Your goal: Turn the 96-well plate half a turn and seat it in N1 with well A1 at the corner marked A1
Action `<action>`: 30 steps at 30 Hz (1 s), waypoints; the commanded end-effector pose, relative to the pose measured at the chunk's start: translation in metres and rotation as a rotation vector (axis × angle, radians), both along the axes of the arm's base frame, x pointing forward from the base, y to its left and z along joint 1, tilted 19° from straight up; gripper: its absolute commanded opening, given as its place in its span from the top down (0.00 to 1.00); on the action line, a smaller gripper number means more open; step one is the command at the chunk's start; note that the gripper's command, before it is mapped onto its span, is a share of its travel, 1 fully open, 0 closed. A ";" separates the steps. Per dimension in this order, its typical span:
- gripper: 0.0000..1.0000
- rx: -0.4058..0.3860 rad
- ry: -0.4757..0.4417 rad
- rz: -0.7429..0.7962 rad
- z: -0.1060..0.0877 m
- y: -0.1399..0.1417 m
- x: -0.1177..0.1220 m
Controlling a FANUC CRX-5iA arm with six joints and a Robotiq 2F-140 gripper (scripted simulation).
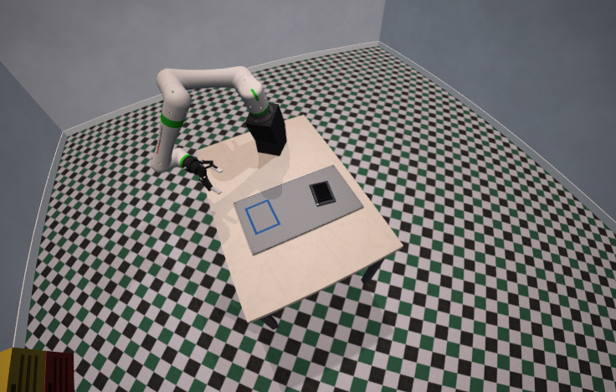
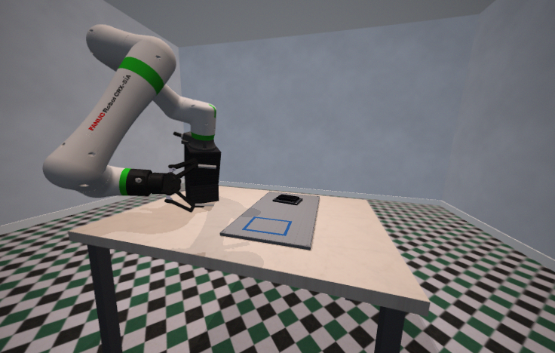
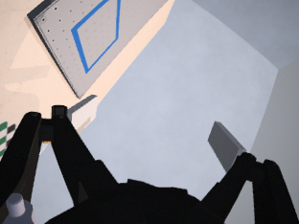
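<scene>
Hovering pincer [image 1: 213,179] wide open, holding nothing, off the worktop [image 1: 300,282] corner nearest the arm base. Sitting well apart: plate [image 1: 321,192] in nest, toward the opposite edge, beyond taped outline [image 1: 262,216].

The black pedestal [image 1: 267,132] rises near the bench's [image 1: 310,272] far edge, the only tall thing on it. Above the grey deck [image 1: 295,214] the air stands open: only the low plate [image 1: 321,192] in its nest toward the right-hand edge sticks up. The gripper [image 1: 213,179], fingers spread wide, hangs at the far left corner.
</scene>
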State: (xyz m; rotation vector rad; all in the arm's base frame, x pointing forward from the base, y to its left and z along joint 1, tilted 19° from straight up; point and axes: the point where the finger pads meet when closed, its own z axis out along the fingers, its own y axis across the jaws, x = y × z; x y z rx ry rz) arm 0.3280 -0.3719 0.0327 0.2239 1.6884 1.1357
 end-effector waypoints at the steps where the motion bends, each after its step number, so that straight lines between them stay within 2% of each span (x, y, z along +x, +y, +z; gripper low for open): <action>1: 0.00 -0.031 0.005 0.030 0.000 0.013 0.009; 4: 0.00 -0.098 0.004 0.104 0.001 0.026 0.016; 10: 0.00 -0.144 0.004 0.155 0.002 0.042 0.024; 15: 0.00 -0.254 -0.008 0.280 0.004 0.065 0.035; 18: 0.00 -0.257 -0.008 0.283 0.004 0.069 0.037; 21: 0.00 -0.322 -0.021 0.358 0.006 0.083 0.042; 23: 0.00 -0.322 -0.021 0.358 0.006 0.083 0.042; 30: 0.00 -0.453 -0.054 0.512 0.010 0.113 0.053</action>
